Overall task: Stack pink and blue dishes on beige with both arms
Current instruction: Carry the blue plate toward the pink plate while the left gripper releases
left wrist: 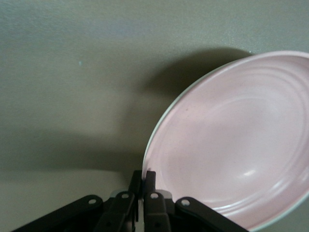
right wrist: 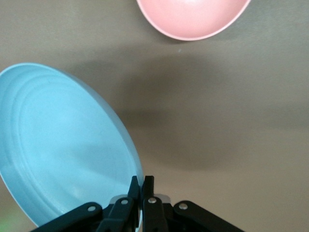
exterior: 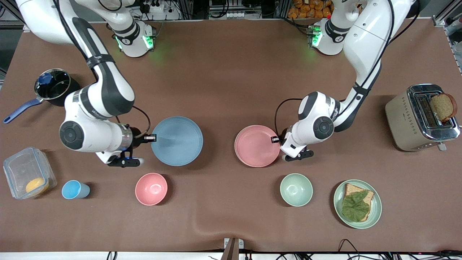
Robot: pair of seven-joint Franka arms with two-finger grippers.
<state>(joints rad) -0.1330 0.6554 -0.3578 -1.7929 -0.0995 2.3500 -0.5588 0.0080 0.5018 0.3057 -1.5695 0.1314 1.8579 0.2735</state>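
Observation:
The pastel blue plate (exterior: 178, 141) hangs slightly tilted well above the table toward the right arm's end. My right gripper (exterior: 153, 137) is shut on its rim; the right wrist view shows the fingers (right wrist: 143, 182) pinching the blue plate (right wrist: 58, 150). Toward the left arm's end, the pastel pink plate (exterior: 255, 146) is raised a little off the cloth. My left gripper (exterior: 276, 139) is shut on its edge, with the rim of the pink plate (left wrist: 231, 145) clamped at the gripper (left wrist: 143, 176). No beige plate is in view.
Nearer the front camera stand a blue cup (exterior: 74, 189), a deep pink bowl (exterior: 151, 189), a green bowl (exterior: 296, 189) and a green plate (exterior: 375, 213) with a sandwich. A toaster (exterior: 415, 119), a pot (exterior: 54, 86) and a clear container (exterior: 25, 169) sit at the table's ends.

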